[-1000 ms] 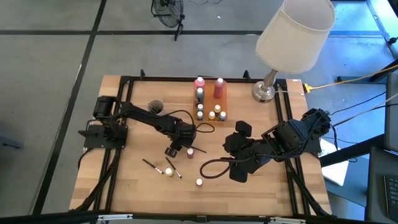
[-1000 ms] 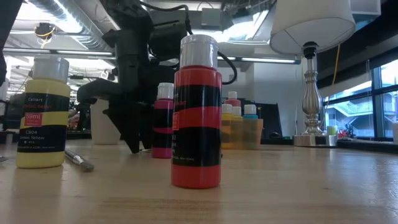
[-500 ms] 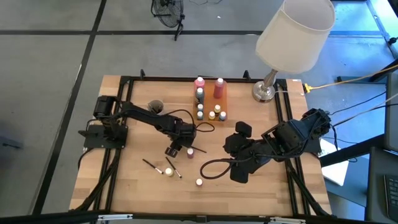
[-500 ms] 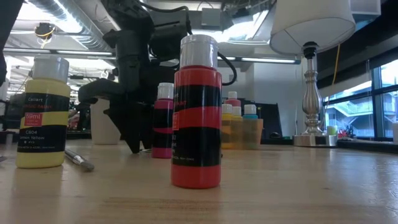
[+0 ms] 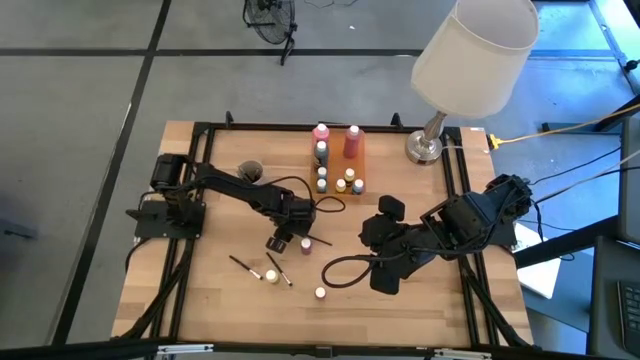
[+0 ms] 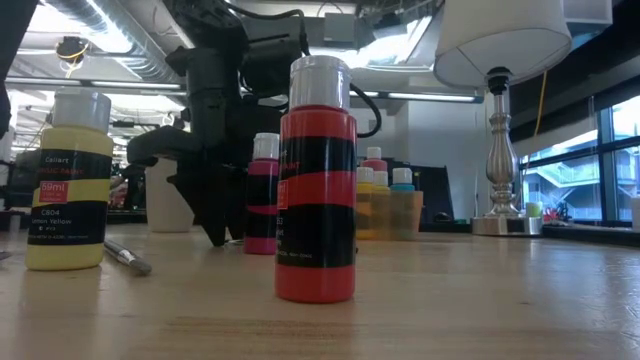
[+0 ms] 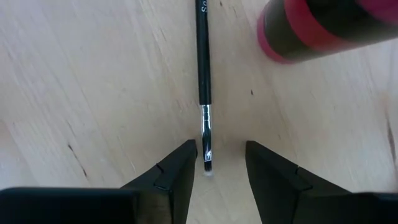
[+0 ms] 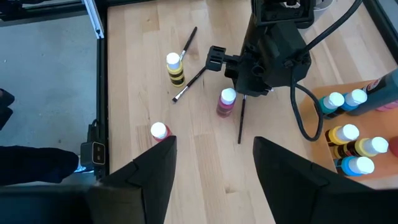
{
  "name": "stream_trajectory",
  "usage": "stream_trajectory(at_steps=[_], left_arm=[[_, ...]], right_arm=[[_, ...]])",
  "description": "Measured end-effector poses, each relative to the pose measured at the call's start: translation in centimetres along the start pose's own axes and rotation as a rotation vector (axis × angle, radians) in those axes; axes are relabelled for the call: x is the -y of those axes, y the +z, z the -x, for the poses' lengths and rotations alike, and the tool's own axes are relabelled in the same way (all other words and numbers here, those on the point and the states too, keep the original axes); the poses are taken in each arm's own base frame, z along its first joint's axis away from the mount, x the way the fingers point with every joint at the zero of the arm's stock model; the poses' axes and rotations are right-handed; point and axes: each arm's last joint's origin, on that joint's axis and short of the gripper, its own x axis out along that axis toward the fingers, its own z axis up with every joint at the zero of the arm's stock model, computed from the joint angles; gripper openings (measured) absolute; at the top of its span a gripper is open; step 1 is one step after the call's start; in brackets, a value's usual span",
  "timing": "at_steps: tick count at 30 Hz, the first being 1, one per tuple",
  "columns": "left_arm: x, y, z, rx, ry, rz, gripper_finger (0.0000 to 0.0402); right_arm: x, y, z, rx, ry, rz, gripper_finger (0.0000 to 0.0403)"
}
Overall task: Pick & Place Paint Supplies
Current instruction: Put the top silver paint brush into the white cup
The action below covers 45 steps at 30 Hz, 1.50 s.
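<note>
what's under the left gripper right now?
The left gripper is open, its fingers straddling the bristle tip of a thin dark brush lying on the bare wooden table. A magenta bottle stands just beside. The brush's far end is out of frame.

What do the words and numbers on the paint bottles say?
"59ml": on the yellow paint bottle with black bands and a white cap.
The other print on that bottle is too blurred to read.
The label on the red paint bottle with black bands and a white cap is unreadable.
</note>
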Motion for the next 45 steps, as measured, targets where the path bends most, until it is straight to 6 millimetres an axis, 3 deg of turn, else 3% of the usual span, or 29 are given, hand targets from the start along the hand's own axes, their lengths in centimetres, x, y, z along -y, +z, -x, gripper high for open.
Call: stream_trajectory(at_steps=[45], left_arm=[[0.6, -0.12, -0.2, -0.027, -0.032, -0.029, 0.0138]], right_arm=[[0.04, -0.02, 0.07, 0.002, -0.004, 0.001, 0.0217]])
